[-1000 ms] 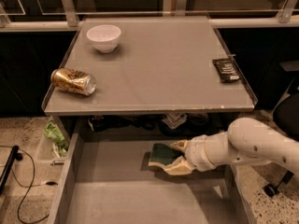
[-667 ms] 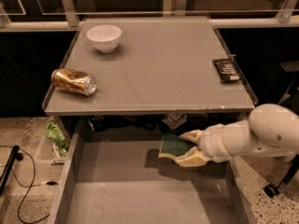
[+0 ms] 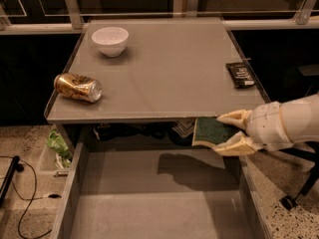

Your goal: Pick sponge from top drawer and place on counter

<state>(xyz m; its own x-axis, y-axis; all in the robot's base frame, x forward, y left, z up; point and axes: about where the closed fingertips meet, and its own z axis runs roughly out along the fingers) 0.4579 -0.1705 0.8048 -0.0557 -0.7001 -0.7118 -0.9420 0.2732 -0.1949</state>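
Note:
My gripper (image 3: pixel 233 132) comes in from the right and is shut on the sponge (image 3: pixel 210 130), dark green on top with a pale yellow edge. It holds the sponge in the air above the open top drawer (image 3: pixel 149 198), just below and in front of the counter's (image 3: pixel 164 68) front edge at the right. The sponge casts a shadow on the drawer's grey bottom. The drawer holds nothing else that I can see.
On the counter lie a white bowl (image 3: pixel 110 40) at the back left, a tipped gold can (image 3: pixel 78 87) at the front left, and a black flat packet (image 3: pixel 240 74) at the right edge. Green bags (image 3: pixel 57 146) and a black cable (image 3: pixel 25 203) lie on the floor at the left.
The gripper has lifted the sponge up from the drawer's bottom to about the level of the counter's front edge and moved it a little to the right.

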